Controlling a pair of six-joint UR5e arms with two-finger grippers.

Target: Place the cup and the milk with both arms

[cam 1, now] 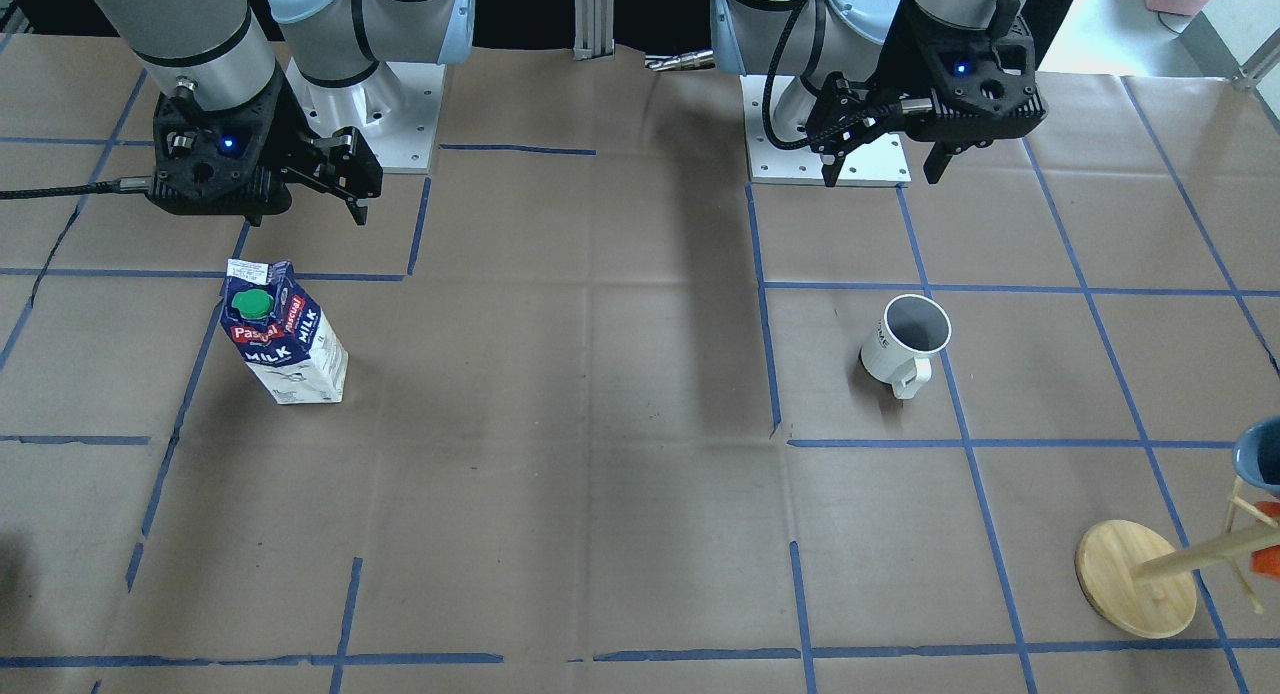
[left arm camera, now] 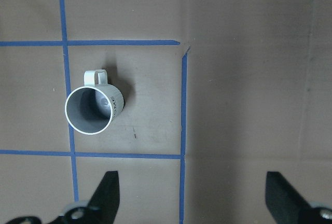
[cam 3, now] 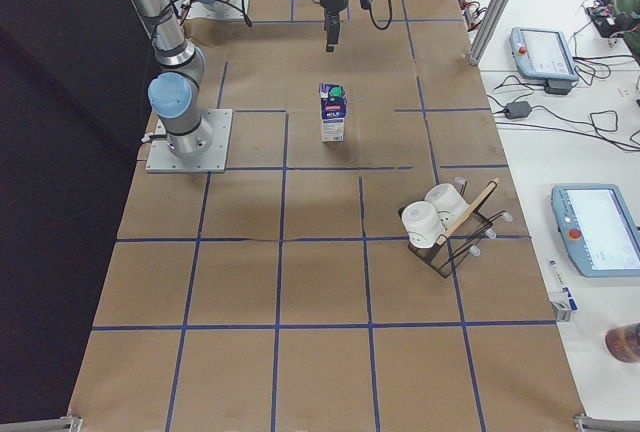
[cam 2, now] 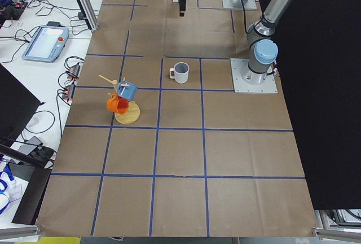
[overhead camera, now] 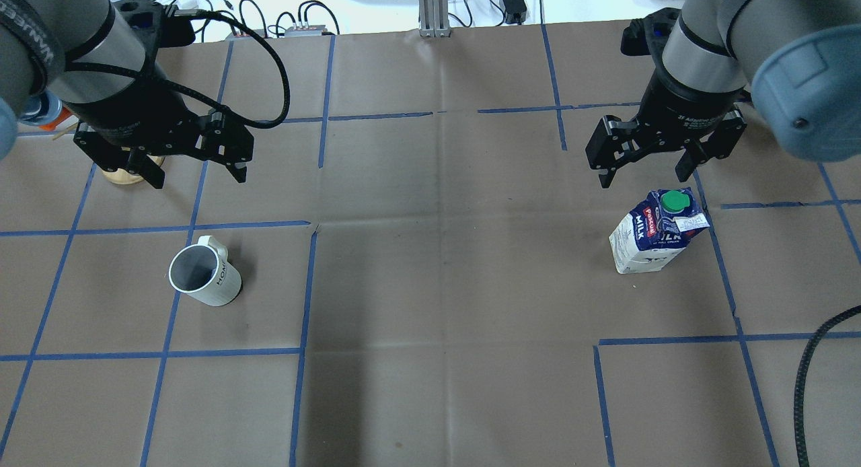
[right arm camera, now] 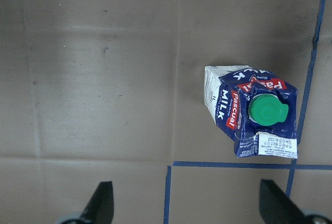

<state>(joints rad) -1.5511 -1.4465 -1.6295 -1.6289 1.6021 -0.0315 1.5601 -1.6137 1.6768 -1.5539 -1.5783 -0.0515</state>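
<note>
The left gripper (overhead camera: 195,173) and the right gripper (overhead camera: 644,176) are hanging with jaws wide apart, holding nothing. The cup (overhead camera: 204,277) is standing on the brown paper (overhead camera: 437,285) near the left one, and the milk (overhead camera: 656,231) near the right. A bump could tip the tall, thin cardboard milk. The smooth, round cup could slip.

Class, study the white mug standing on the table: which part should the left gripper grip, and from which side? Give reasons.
Grip the cup by its rim from straight above, one finger inside, one outside, opposite the handle. It stands upright, mouth open upward, and the open left gripper points down, so this probably suits.
</note>
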